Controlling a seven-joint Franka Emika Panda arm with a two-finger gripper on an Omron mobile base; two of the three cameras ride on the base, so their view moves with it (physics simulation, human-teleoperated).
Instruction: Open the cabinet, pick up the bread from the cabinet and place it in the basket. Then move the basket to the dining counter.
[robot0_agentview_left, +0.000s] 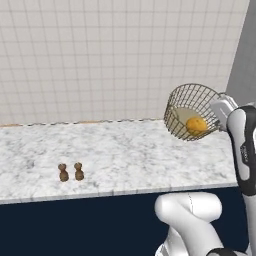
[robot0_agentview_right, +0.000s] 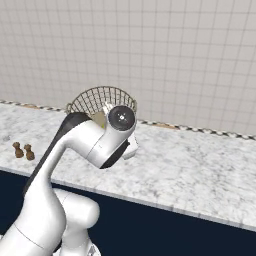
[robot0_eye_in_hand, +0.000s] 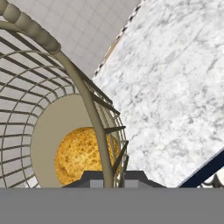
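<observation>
One step looks left to us: setting the basket (robot0_agentview_left: 194, 111) down on the dining counter (robot0_agentview_left: 125, 150). We hold it tilted at the right of the left base frame, above the marble, the gripper (robot0_eye_in_hand: 106, 178) pinching its rim wire. We should level it before lowering (the bread (robot0_agentview_left: 196, 124) could roll out). The bread, an orange-golden, pitted lump, lies low inside the pale gold mesh bowl.

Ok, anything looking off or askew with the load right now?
Yes: the basket hangs tipped steeply on its side above the dining counter, mouth facing sideways. The bread sits low against the basket's wall, still inside. The jaws grip the rim.
</observation>
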